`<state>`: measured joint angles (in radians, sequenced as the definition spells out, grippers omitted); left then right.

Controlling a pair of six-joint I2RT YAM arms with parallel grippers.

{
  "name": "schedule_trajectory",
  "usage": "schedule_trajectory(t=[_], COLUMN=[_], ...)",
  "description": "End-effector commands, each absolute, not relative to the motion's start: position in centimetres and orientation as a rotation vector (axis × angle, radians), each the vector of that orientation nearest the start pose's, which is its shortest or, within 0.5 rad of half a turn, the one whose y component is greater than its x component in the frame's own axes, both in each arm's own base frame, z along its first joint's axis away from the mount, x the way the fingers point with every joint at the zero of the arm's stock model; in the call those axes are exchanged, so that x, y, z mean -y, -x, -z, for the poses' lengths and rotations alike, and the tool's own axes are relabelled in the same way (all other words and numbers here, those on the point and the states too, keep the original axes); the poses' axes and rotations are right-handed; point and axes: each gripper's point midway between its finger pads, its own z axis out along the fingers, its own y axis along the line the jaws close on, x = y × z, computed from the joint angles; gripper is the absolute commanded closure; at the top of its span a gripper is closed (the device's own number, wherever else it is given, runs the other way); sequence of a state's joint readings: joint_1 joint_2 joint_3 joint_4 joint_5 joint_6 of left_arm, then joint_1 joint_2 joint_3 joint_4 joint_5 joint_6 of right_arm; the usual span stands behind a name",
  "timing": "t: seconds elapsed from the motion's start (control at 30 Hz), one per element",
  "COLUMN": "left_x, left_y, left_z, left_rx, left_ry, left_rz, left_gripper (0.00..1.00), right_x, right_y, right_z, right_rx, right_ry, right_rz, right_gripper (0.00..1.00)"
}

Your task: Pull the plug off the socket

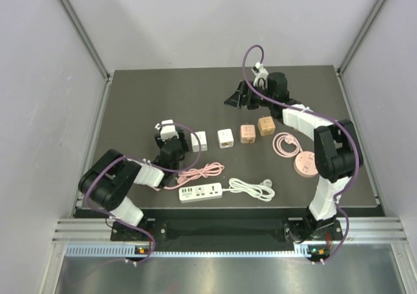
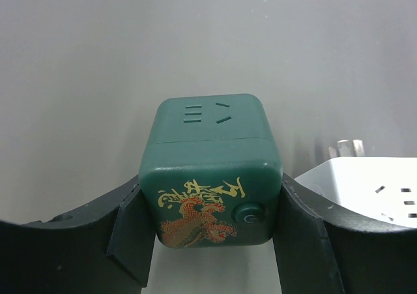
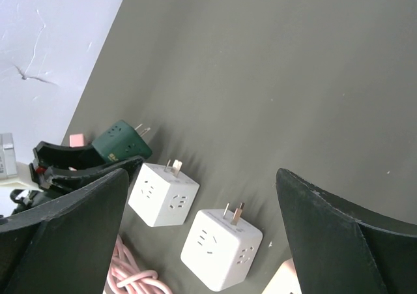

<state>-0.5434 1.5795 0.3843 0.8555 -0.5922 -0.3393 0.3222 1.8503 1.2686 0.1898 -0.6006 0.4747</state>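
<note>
My left gripper (image 2: 210, 199) is shut on a dark green cube socket (image 2: 212, 170) with a gold and red dragon print and a round power button. Its fingers press both side faces. In the right wrist view the green cube (image 3: 120, 141) is held in my left gripper with its bare prongs pointing away. In the top view the left gripper (image 1: 176, 145) is at the left end of a row of cubes. My right gripper (image 1: 238, 98) is open and empty, raised over the far middle of the table. No plug seated in a socket shows clearly.
Right of the green cube stand two white cube sockets (image 1: 199, 141) (image 1: 225, 137) and two pink ones (image 1: 247, 133) (image 1: 265, 125). A white power strip (image 1: 201, 191) with its white cable (image 1: 251, 188), a pink cable (image 1: 195, 172) and a round pink socket (image 1: 304, 164) lie nearer the front.
</note>
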Motion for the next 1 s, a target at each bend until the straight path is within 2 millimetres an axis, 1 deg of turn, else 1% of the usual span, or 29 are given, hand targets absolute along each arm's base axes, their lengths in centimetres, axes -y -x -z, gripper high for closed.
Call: schedule_trajectory(t=[0.0,0.07,0.17,0.2,0.23,0.27,0.5,0.53,0.57,0.6,0.63,0.67,0.7,0.73,0.77,0.8,0.83,0.87,0.93,0.97], left_x=[12.4,12.2,12.4,12.4,12.4,12.3,12.1,12.0,12.2,12.0,12.0,11.9,11.8,11.5,11.4,11.2,10.8,10.6,10.2,9.7], left_y=[-37.4,-37.6,-37.4,-37.4,-37.4,-37.3,-36.7,-36.6,-36.6,-36.3,-36.2,-36.0,-35.9,-35.4,-35.2,-35.2,-34.5,-34.3,-33.9,-33.2], left_z=[-7.9,-7.6,-7.0,-6.9,-6.8,-6.6,-7.4,-7.7,-8.5,-8.4,-8.7,-9.7,-10.0,-9.6,-10.8,-11.5,-10.7,-12.2,-13.3,-14.0], left_rx=[-1.741,-1.739,-1.759,-1.762,-1.768,-1.777,-1.775,-1.771,-1.755,-1.768,-1.767,-1.751,-1.750,-1.782,-1.764,-1.759,-1.813,-1.787,-1.790,-1.798], left_ry=[0.265,0.280,0.264,0.270,0.266,0.265,0.288,0.294,0.302,0.302,0.309,0.326,0.332,0.330,0.355,0.372,0.362,0.376,0.381,0.393], left_rz=[0.115,0.099,0.102,0.105,0.105,0.096,0.116,0.120,0.142,0.137,0.142,0.162,0.169,0.149,0.168,0.165,0.131,0.151,0.149,0.150], left_gripper=[0.85,0.84,0.69,0.33,0.28,0.10,0.07,0.02,0.02,0.02,0.02,0.02,0.01,0.01,0.02,0.02,0.01,0.02,0.02,0.02], right_x=[-26.4,-26.4,-26.5,-26.5,-26.6,-26.6,-26.7,-26.7,-26.7,-26.8,-26.7,-26.8,-26.8,-26.8,-26.8,-26.8,-27.0,-26.9,-27.1,-27.1], right_y=[-44.8,-44.8,-44.8,-44.8,-44.8,-44.7,-44.8,-44.8,-44.8,-44.8,-44.9,-44.8,-44.8,-44.9,-44.9,-44.9,-44.8,-45.0,-44.8,-45.0], right_z=[-20.6,-20.4,-20.4,-20.3,-20.3,-20.3,-19.9,-19.9,-20.0,-20.1,-20.0,-19.9,-19.8,-19.8,-19.8,-19.8,-19.8,-19.7,-19.5,-19.6], right_rx=[-1.923,-1.927,-1.923,-1.925,-1.926,-1.924,-1.932,-1.930,-1.929,-1.927,-1.929,-1.931,-1.934,-1.935,-1.936,-1.936,-1.940,-1.943,-1.954,-1.954], right_ry=[0.294,0.293,0.295,0.295,0.294,0.292,0.292,0.291,0.293,0.295,0.291,0.291,0.290,0.288,0.287,0.286,0.288,0.282,0.284,0.279], right_rz=[-1.102,-1.109,-1.115,-1.117,-1.120,-1.124,-1.134,-1.133,-1.134,-1.135,-1.135,-1.138,-1.138,-1.139,-1.139,-1.138,-1.138,-1.130,-1.125,-1.116], right_gripper=[0.06,0.06,0.06,0.06,0.06,0.06,0.06,0.06,0.06,0.06,0.06,0.06,0.06,0.06,0.06,0.06,0.06,0.07,0.07,0.06])
